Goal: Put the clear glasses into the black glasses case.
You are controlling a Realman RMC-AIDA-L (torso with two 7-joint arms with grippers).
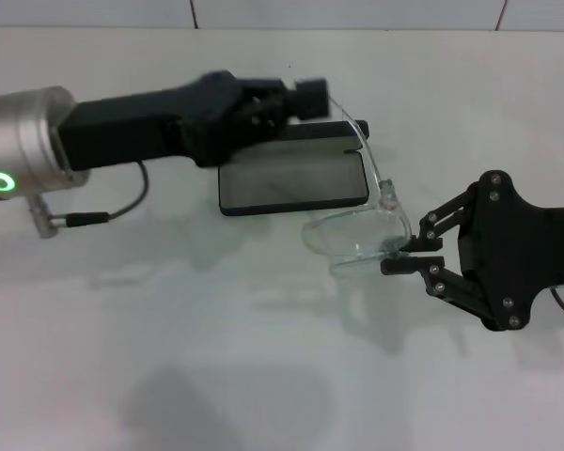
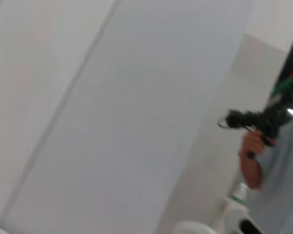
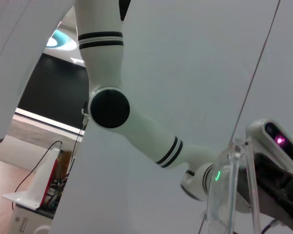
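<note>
— Item one, the clear glasses (image 1: pixel 362 235): where are they sitting?

— They are hanging just off the near right corner of the black glasses case (image 1: pixel 293 180), toward the middle of the white worktop (image 1: pixel 169 357). The right gripper (image 1: pixel 406 255) is clenching on the lens end nearest it, so the glasses are reaching from its fingertips leftward and away, toward the case. One thin arm is rising past the case's right edge toward the left gripper (image 1: pixel 310 97).

— And the long axis?

— The lens is running roughly along the case's length, but it is lying nearer to the robot and a little further right than the open tray. By my reckoning, the coming move is turning on that offset: the glasses are needing to travel away from the robot and slightly left to come over the grey lining.

— Item two, the left gripper?

— It is hovering over the far edge of the case, high up at the tip of the glasses' raised arm. It is closed. The right arm is the one carrying; the left is nearer the case.

— Appearance of the glasses?

— Fully transparent, one curved wraparound lens, thin clear arms. They are showing mostly as pale outlines and glints against the worktop. The right wrist view is showing a clear arm up close.

— The case?

— Black, rectangular, rounded corners, lying open with grey inside.
</note>
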